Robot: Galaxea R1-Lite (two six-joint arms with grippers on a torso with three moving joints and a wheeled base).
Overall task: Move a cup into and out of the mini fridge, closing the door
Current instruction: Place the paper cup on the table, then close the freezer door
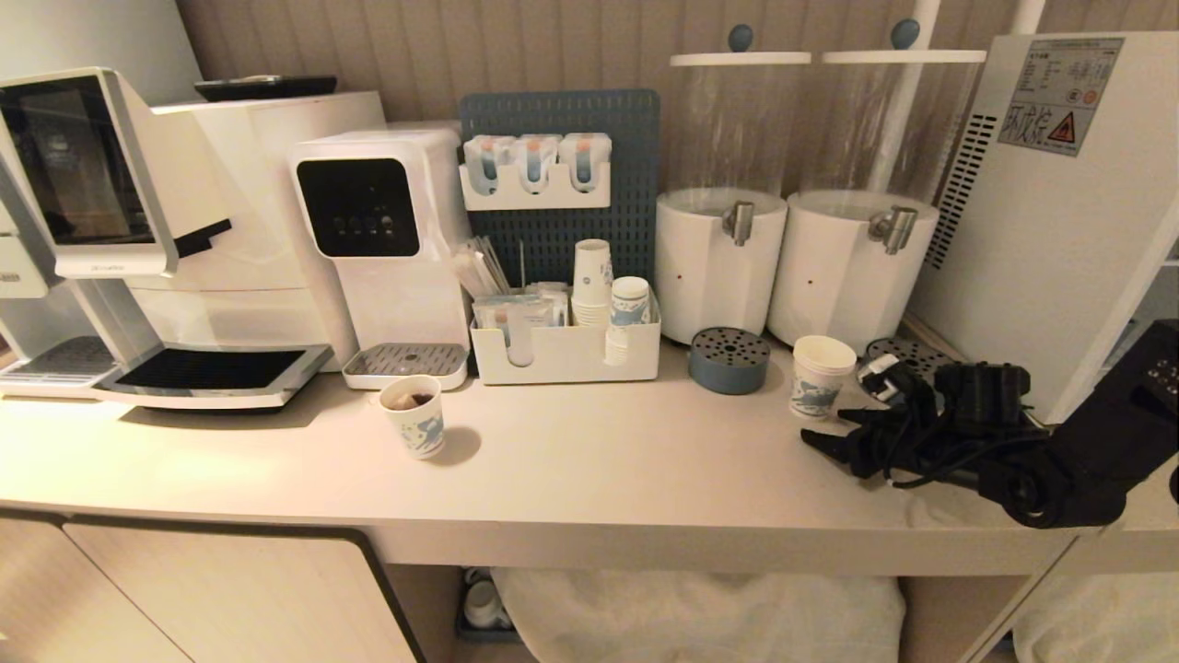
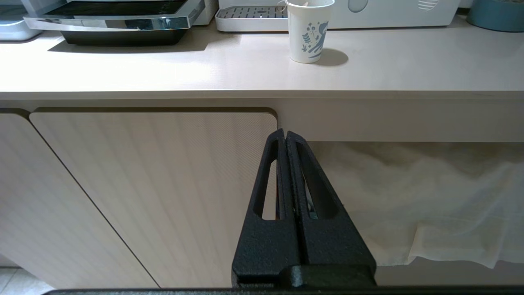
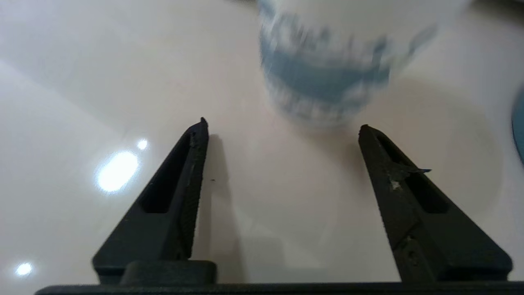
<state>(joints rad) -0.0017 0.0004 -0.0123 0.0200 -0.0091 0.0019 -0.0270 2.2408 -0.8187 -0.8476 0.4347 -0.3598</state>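
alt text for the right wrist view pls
The right gripper hangs open just above a pale countertop, its two black fingers spread wide and empty. A blurred white paper cup with a blue pattern stands just beyond the fingertips.

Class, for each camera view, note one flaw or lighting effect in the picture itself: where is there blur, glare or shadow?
Right wrist view: the small white blue-patterned paper cup is blurred, bright glare spots on the pale countertop. Left wrist view: sharp, brown-filled patterned cup casts a soft shadow. Head view: warm, dim light.

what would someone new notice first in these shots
The right gripper reaches across the counter with its jaws open, just short of the cup, which stands free in front of the white dispensers. The mini fridge fills the right edge.
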